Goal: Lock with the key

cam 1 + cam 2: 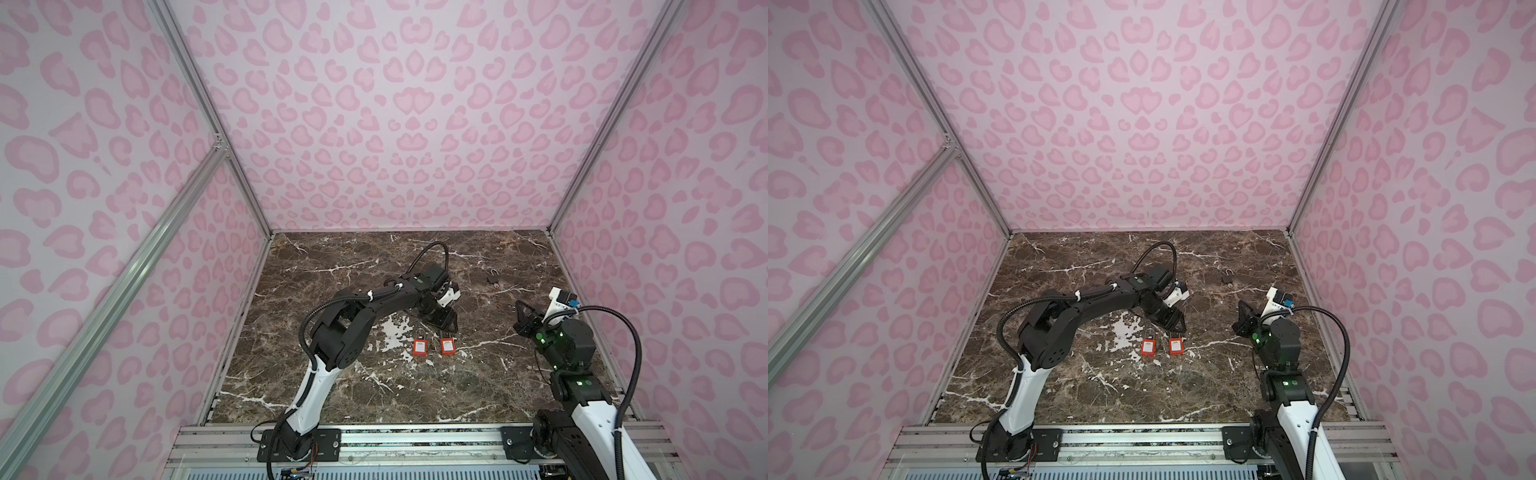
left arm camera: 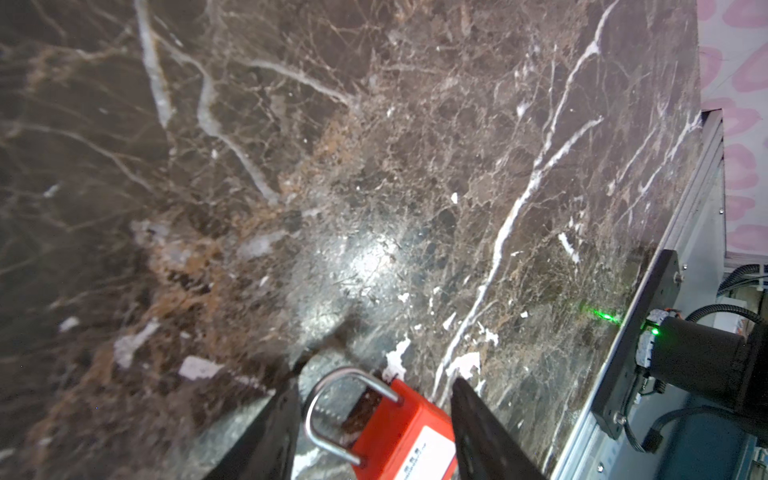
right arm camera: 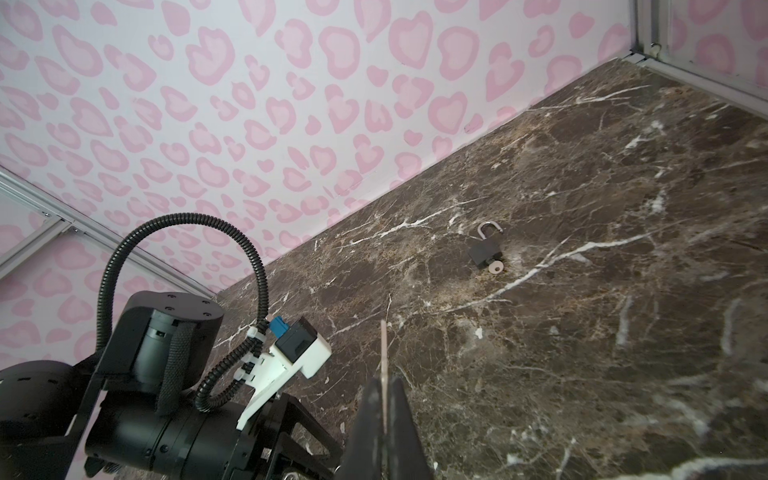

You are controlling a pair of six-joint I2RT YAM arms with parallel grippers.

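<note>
Two red padlocks lie side by side, not touching, near the middle of the marble table [image 1: 478,386]. The left jaws stand open over the red padlock [image 1: 447,345] on the 3 o'clock side of the pair, with one finger [image 2: 272,432] on each side of its shackle end. I cannot tell whether they touch it. This padlock lies flat with its label up. In both top views its long axis runs from 12 to 6 o'clock, and the steel shackle points to 12, under the jaws.

The second red padlock [image 1: 421,347] sits just at its 9 o'clock and lies the same way. A white scuffed patch [image 1: 390,332] in the marble is at 10 o'clock of that one.

A black padlock [image 1: 494,278] rests well apart, at about 1 o'clock of the pair. Its shackle is swung open, and a pale round key head [image 3: 495,268] sits at the opposite end of the body.

The right jaws are closed and held above the table, well apart at 3 o'clock of the red pair. They pinch a thin pale strip [image 3: 384,353], seen edge-on and too thin to tell whether it is a key.
</note>
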